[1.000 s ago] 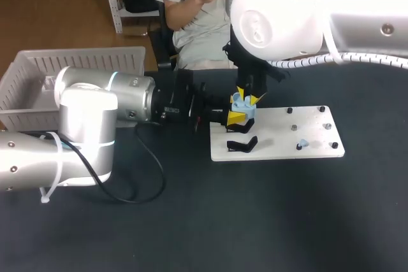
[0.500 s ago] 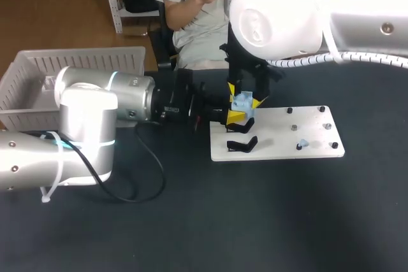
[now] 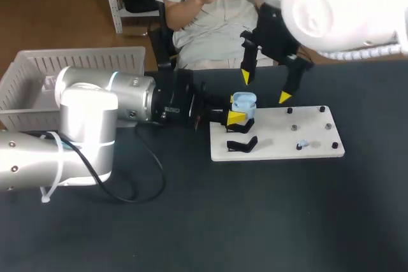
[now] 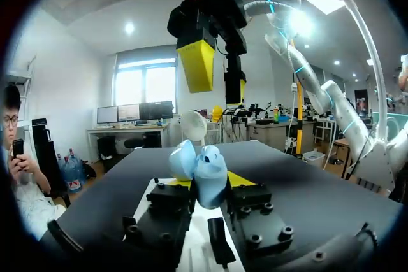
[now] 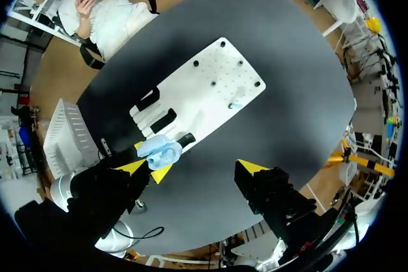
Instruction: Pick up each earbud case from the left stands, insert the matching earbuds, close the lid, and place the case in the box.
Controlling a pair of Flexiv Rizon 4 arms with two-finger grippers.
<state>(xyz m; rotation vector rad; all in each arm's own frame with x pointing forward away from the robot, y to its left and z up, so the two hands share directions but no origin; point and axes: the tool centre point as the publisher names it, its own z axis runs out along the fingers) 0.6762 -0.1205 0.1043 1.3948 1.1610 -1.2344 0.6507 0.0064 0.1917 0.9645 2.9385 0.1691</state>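
Holding the pale blue plastic earbud case, lid open, our left gripper hovers at the flat white pegboard's left edge. Our right gripper hangs above, fingers wide and empty. We fear the tiny blue earbud slipping when pinched, or seating crooked.

Pale blue on the earbud case, and the same pale blue on the loose earbud. Bright yellow tips on the left hand, same yellow on the right hand. White board, dotted with black pegs; stands black. Worktop plain near-black. Basket white, slatted.
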